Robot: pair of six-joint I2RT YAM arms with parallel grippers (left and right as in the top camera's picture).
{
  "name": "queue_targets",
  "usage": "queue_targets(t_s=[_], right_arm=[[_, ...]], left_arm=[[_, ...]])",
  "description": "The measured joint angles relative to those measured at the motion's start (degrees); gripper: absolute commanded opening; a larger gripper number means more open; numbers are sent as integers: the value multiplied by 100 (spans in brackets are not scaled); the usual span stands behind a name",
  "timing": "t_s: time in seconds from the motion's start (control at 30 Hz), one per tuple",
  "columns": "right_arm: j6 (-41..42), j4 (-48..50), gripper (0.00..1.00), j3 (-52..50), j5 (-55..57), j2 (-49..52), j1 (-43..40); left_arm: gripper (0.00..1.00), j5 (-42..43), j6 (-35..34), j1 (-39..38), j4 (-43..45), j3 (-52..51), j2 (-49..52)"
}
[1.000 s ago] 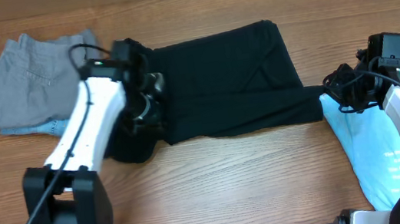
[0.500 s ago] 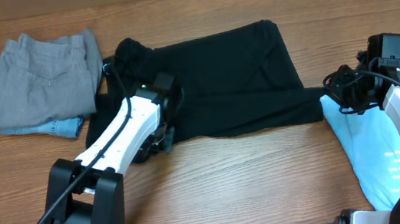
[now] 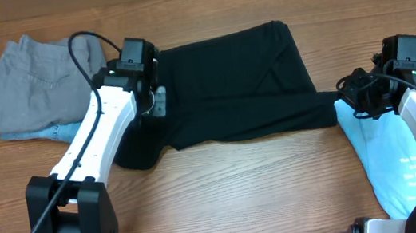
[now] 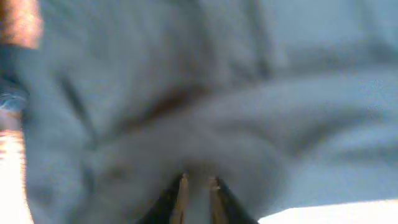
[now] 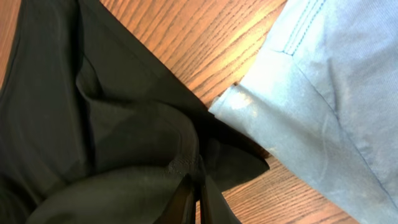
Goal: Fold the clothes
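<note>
The black shirt [image 3: 235, 81] lies spread across the middle of the table. My left gripper [image 3: 159, 100] is over its left part. In the blurred left wrist view the fingers [image 4: 198, 183] are nearly closed, with a bunch of the shirt's fabric [image 4: 249, 93] pinched between them. My right gripper [image 3: 348, 96] is shut on the shirt's right end. The right wrist view shows its fingers [image 5: 198, 182] pinching a hem of the shirt [image 5: 93, 124]. A light-blue tee [image 3: 390, 157] with white print lies at the right, under the right arm; it also shows in the right wrist view [image 5: 336, 93].
A folded grey garment [image 3: 34, 83] lies at the far left with a denim piece [image 3: 65, 133] under its front edge. Bare wood table [image 3: 242, 192] shows in front of the shirt and behind it.
My left arm swung toward the front, then back to the shirt's upper left. The shirt's left end still hangs as a lump at the lower left. The right arm has not moved.
</note>
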Motion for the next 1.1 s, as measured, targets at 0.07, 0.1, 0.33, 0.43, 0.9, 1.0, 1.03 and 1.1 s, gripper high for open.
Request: queue_targets(t_s=[0.07,0.1,0.33,0.43,0.9,1.0,1.03,1.1], right_arm=[[2,7,4,0,0,0,0],[0,4,4,0,0,0,0],[0,68,4,0,-2,0,0],[2,72,4,0,0,0,0],[72,-116,4,0,372,0,0],[125,-39,4,0,409,0,0],[142,-9,4,0,413,0,0],[162,0,4,0,426,0,0]], left_arm=[[41,328,291,-155,-461,2,0],[46,382,374,-249,-599,0,0],[51,-417,669,-1091,-136,-592,-9],[16,-793,603,-1021,435,-1108,-9],[18,-1386,385,-885,-1692,275,-44],[56,-1563,573,-638,-157,337,-61],[59,-1556,654,-546,216,334,-52],[52,-1405,772,-354,487,334,-42]])
